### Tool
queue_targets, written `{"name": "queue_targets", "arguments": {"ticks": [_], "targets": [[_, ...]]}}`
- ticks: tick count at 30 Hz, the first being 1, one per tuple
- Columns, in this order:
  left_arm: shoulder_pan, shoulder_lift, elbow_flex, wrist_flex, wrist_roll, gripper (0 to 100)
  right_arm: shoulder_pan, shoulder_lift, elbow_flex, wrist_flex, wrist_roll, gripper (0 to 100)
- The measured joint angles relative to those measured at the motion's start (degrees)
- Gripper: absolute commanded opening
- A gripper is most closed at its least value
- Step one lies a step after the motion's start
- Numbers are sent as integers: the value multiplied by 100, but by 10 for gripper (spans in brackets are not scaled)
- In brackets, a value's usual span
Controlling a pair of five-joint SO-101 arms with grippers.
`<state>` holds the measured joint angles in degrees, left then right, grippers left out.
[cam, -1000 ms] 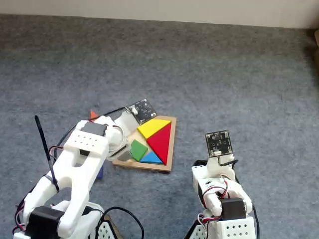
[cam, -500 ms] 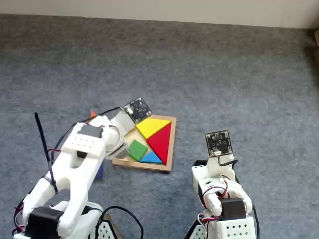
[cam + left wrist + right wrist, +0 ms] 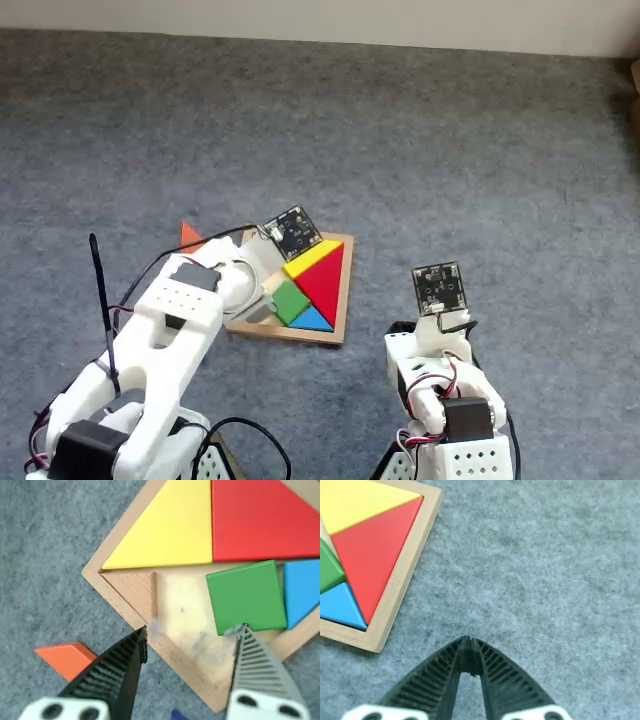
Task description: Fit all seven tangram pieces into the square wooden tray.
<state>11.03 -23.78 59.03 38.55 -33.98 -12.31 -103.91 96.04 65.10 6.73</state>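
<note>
The square wooden tray (image 3: 343, 297) is lying on the grey carpeted surface (image 3: 450, 140) in front of the two arms, turned a little askew to them. Four pieces are sitting inside it: a large yellow triangle (image 3: 170, 530) and a large red triangle (image 3: 260, 520) are lying edge to edge, a green square (image 3: 247, 597) is resting against one of the red one's shorter sides, and a small blue triangle (image 3: 302, 592) is lying just beside the green square. The rest of the tray floor is showing bare wood, with a wood-coloured triangular shape (image 3: 132, 587) in the corner below the yellow piece; whether that is a loose piece cannot be told. An orange parallelogram (image 3: 65, 657) is lying on the surface outside the tray, near its corner rim. The left tool (image 3: 192, 630) is hanging over the bare part of the tray with its jaws spread wide, the dark fingertip above the rim and the pale fingertip at the green square's near edge, gripping nothing. The right tool (image 3: 469, 652) is hovering over open carpet with its jaws pressed together and empty, apart from the tray, whose rim (image 3: 400, 595) is lying off to one side of it.
</note>
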Motion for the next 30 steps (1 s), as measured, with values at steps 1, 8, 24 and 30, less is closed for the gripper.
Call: {"name": "queue_targets", "arguments": {"ticks": [1,8,24,30], "targets": [[-18,9,-53,0,0,284,0,0,0,0,0,5],[-571,9,-809,88,457,284,0,0,0,0,0,5],[-835,18,-756,-923,580,284,0,0,0,0,0,5],[-835,413,-870,-923,580,284,0,0,0,0,0,5]]}}
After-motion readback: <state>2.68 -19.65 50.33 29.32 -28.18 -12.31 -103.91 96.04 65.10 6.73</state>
